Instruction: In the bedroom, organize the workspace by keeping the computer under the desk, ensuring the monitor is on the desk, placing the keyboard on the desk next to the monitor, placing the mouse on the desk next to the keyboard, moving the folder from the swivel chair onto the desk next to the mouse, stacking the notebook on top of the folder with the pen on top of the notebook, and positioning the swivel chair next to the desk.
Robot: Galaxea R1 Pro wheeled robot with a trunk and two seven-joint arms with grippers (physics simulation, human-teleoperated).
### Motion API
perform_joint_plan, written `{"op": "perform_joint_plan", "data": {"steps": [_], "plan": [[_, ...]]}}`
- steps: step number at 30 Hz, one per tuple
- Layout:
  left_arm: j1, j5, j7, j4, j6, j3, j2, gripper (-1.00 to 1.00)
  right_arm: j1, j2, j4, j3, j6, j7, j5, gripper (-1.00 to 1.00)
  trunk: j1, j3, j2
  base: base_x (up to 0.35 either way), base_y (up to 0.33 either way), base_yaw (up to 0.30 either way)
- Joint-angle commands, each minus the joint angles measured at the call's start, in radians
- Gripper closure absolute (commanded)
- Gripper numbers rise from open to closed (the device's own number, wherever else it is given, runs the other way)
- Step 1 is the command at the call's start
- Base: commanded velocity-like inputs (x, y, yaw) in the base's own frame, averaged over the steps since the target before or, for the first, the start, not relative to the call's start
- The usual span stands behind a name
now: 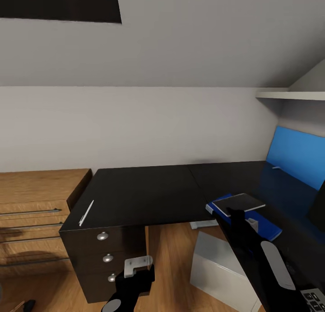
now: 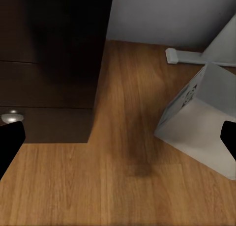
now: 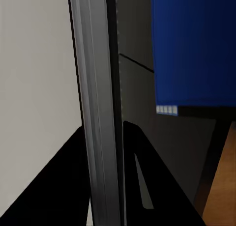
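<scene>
**Op A:** Starting with the head view: what's left, and where?

**Op B:** I see the pen [image 1: 86, 212] lying flat at the front left corner of the desk [image 1: 144, 190]. It is well apart from the notebook [image 1: 238, 203], which is raised above the blue folder [image 1: 266, 228]. The left claw [image 1: 137, 269] hangs low in front of the drawers [image 1: 106, 258].

**Op A:** How would the pen handle?

**Op B:** I judge it light, stiff, slick and likely to roll. I'd pinch it mid-barrel, across its length, coming straight down.

**Op A:** Left wrist?

**Op B:** Its fingers [image 2: 10, 142] sit at opposite edges, so it's spread wide and holds nothing. Below are wood floor [image 2: 123, 186] and the grey computer [image 2: 206, 123] beside the drawers.

**Op A:** Right wrist?

**Op B:** The right claw [image 3: 103, 130] straddles a thin grey edge, pale on one side and dark on the other. I can't tell whether it is clamped.
</scene>
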Motion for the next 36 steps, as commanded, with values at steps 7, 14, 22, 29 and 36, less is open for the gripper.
{"op": "perform_joint_plan", "data": {"steps": [7,14,22,29,36], "plan": [[-0.001,0.005,0.007,-0.001,0.003,-0.002,0.001,-1.0,-0.001,0.0,-0.002,0.002,0.002,-0.011,-0.012,-1.0,0.0,-0.001,-0.001,0.0,0.0,0.0],[-0.001,0.005,0.007,-0.001,0.003,-0.002,0.001,-1.0,-0.001,0.0,-0.002,0.0,0.001,-0.01,-0.012,-1.0,0.0,-0.001,-0.001,0.0,0.0,0.0],[-0.001,0.005,0.007,-0.001,0.003,-0.003,0.001,-1.0,-0.001,0.0,-0.002,-0.002,0.0,-0.01,-0.011,-1.0,0.0,-0.001,-0.001,-0.017,-0.014,0.0],[-0.001,0.005,0.006,-0.001,0.003,-0.003,0.001,-1.0,-0.001,0.0,-0.002,-0.002,0.0,-0.01,-0.011,-1.0,0.0,-0.001,-0.001,-0.14,-0.126,0.0],[-0.001,0.005,0.007,-0.001,0.003,-0.002,0.001,-1.0,-0.001,0.0,-0.002,-0.003,0.0,-0.01,-0.011,-1.0,0.0,-0.001,-0.001,-0.015,-0.011,0.0]]}}
